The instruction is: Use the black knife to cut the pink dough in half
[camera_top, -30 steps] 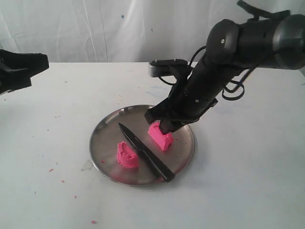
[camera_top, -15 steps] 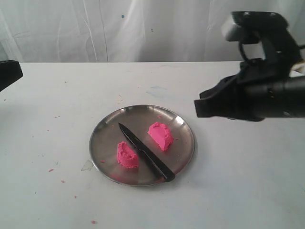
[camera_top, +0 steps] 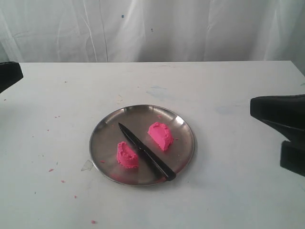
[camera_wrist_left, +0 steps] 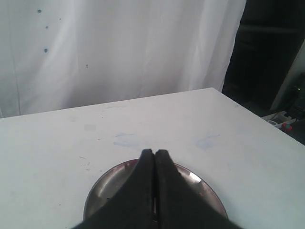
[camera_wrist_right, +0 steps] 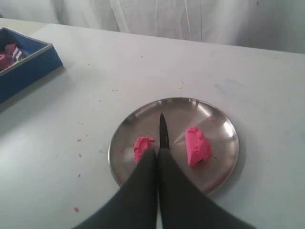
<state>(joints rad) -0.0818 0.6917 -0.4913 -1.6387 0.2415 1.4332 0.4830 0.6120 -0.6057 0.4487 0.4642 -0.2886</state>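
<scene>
The pink dough lies in two half-round pieces (camera_top: 127, 155) (camera_top: 160, 135) on a round steel plate (camera_top: 107, 136). Between them the black knife (camera_top: 145, 151) rests flat on the plate, its tip pointing to the far left. In the right wrist view both pieces (camera_wrist_right: 141, 146) (camera_wrist_right: 197, 145) and the knife blade (camera_wrist_right: 162, 131) show beyond my right gripper (camera_wrist_right: 157, 152), which is shut and holds nothing. My left gripper (camera_wrist_left: 154, 152) is shut too, off the plate rim (camera_wrist_left: 102, 191). In the exterior view the left gripper (camera_top: 12, 74) sits at the left edge, the right gripper (camera_top: 259, 109) at the right edge.
A blue tray (camera_wrist_right: 28, 59) with dark bits inside stands on the white table, seen only in the right wrist view. Tiny pink crumbs (camera_top: 50, 169) dot the table to the left of the plate. A white curtain hangs behind the table.
The right arm has pulled back from over the right dough piece to the right edge of the view. The left gripper drew back slightly to the left. Dough and knife have not moved.
</scene>
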